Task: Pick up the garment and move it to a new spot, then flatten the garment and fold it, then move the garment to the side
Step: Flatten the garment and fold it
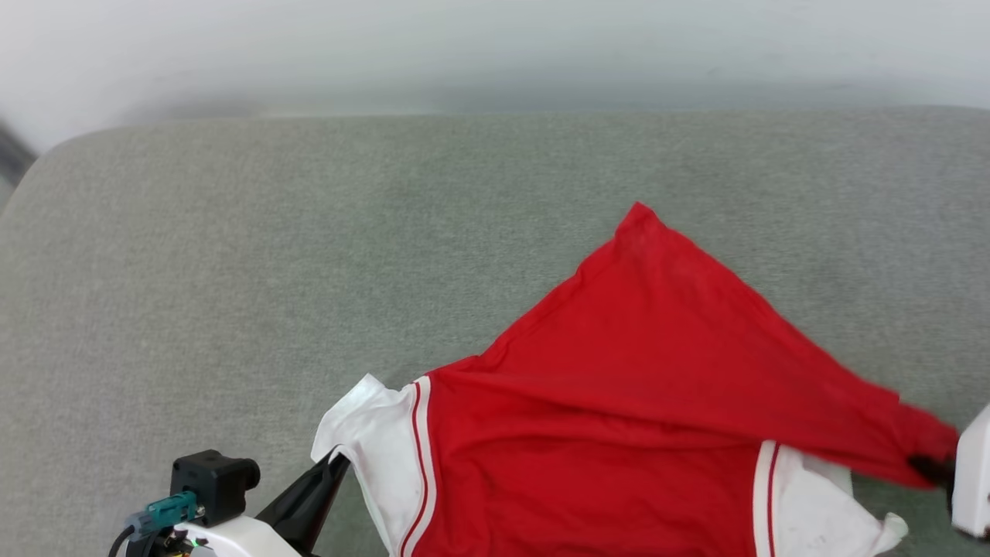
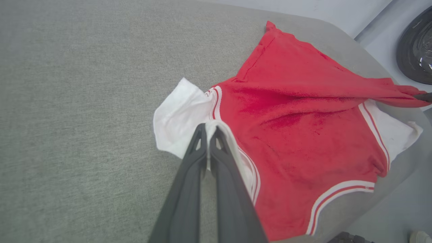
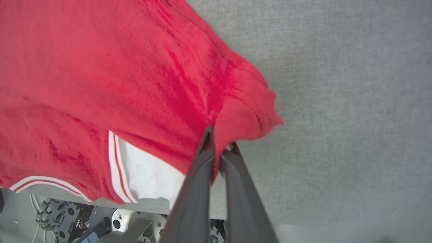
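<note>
Now on the cushion: the garment (image 1: 634, 387) lies on the grey cushion (image 1: 309, 232), toward its near right part, plain red side up.
Far corner: one red corner (image 1: 640, 213) points away from the robot and lies flat on the grey.
Left gripper: and look, the left gripper (image 2: 208, 130) is pinched tight on white cloth at the edge of the left sleeve (image 2: 175, 125), just beside the striped seam; a flap of white laps over one finger.
Left sleeve: it's lifted off the cushion and rumpled at the pinch.
Right gripper: over on the other side, the right gripper (image 3: 218, 141) is clamped on a bunched red hem corner, and a tuft of cloth sticks out past the fingertips.
Pull line: from that pinch a red fold runs taut back across the body of the garment.
Right sleeve: the right sleeve (image 1: 820, 503) peeks out white from under that taut red fold, close to the near edge.
Striped band: a red-and-white band (image 2: 341, 192) curves along the garment's near end, right at the cushion's rim.
Below the rim: metal parts and small rollers of the robot's base (image 3: 57, 212) show past the edge.
Off to the side: a dark round object (image 2: 416, 50) sits beyond the cushion; what it is, I can't tell.
</note>
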`<state>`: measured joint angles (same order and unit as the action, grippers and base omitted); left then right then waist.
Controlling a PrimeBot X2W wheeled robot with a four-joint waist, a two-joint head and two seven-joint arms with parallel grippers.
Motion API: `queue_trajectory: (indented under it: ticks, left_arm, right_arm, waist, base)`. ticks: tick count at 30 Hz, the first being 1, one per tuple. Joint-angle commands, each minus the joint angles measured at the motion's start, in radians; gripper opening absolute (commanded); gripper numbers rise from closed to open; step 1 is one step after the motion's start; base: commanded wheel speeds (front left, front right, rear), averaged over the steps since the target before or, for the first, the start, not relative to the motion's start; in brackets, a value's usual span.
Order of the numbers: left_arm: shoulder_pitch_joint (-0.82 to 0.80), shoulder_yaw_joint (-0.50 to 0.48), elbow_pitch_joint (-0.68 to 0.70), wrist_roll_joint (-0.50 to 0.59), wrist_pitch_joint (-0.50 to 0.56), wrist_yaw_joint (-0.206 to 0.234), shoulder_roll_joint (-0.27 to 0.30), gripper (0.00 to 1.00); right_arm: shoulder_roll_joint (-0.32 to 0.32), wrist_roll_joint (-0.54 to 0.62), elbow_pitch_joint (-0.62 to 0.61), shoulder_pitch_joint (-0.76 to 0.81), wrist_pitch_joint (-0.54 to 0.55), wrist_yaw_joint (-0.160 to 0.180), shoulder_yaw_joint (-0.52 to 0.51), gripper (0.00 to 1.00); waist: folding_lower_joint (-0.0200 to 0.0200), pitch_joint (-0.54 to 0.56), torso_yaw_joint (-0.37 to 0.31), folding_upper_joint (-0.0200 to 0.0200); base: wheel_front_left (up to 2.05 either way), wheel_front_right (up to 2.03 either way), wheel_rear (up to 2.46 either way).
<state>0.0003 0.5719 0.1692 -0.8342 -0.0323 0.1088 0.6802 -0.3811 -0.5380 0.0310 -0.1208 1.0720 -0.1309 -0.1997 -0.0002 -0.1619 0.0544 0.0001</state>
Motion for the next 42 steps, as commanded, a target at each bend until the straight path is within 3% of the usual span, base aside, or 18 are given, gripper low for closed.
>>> queue_trajectory:
  ticks: [1, 11, 18, 19, 20, 28, 34, 42]
  left_arm:
    - [0.006, -0.009, -0.001, -0.005, -0.010, 0.005, -0.004, 0.00]
    - [-0.006, -0.010, -0.009, -0.012, -0.028, 0.009, -0.026, 0.00]
    - [-0.012, -0.002, -0.014, -0.013, -0.031, 0.004, -0.038, 0.00]
    - [-0.014, -0.001, -0.014, -0.013, -0.030, 0.003, -0.038, 0.00]
    - [-0.015, -0.001, -0.014, -0.013, -0.029, 0.003, -0.037, 0.00]
    - [-0.018, 0.000, 0.001, -0.006, -0.031, 0.008, -0.028, 0.00]
    - [-0.037, 0.004, 0.026, 0.006, -0.025, 0.005, -0.025, 0.00]
    - [-0.093, 0.018, 0.047, 0.025, -0.018, -0.016, -0.039, 0.00]
  right_arm:
    - [0.011, -0.008, -0.015, 0.039, -0.006, 0.000, 0.000, 0.00]
    - [0.111, -0.020, -0.054, 0.250, -0.084, 0.000, -0.019, 0.00]
    - [0.095, -0.031, -0.017, 0.280, -0.136, 0.000, 0.022, 0.00]
    - [0.090, -0.037, -0.016, 0.272, -0.143, 0.000, 0.026, 0.56]
    - [0.086, -0.045, -0.015, 0.262, -0.148, 0.000, 0.027, 1.00]
    - [0.010, -0.102, -0.129, 0.181, -0.103, 0.000, 0.049, 1.00]
    - [0.008, -0.113, -0.217, 0.045, -0.021, 0.000, 0.063, 1.00]
    - [0.013, 0.008, -0.146, -0.212, 0.055, 0.000, 0.112, 1.00]
  waist:
    - [0.0002, 0.020, -0.022, -0.0001]
    - [0.0002, 0.035, -0.032, -0.0001]
    - [0.0002, 0.034, -0.034, -0.0001]
    - [0.0002, 0.034, -0.034, -0.0001]
    - [0.0002, 0.034, -0.033, -0.0001]
    - [0.0002, 0.027, -0.002, -0.0001]
    - [0.0002, -0.014, 0.043, -0.0001]
    - [0.0002, -0.109, 0.128, -0.0001]
  base:
    - [0.00, 0.00, 0.00]
    - [0.00, 0.00, 0.00]
    - [0.00, 0.00, 0.00]
    - [0.00, 0.00, 0.00]
    - [0.00, 0.00, 0.00]
    - [0.00, 0.00, 0.00]
    - [0.00, 0.00, 0.00]
    - [0.00, 0.00, 0.00]
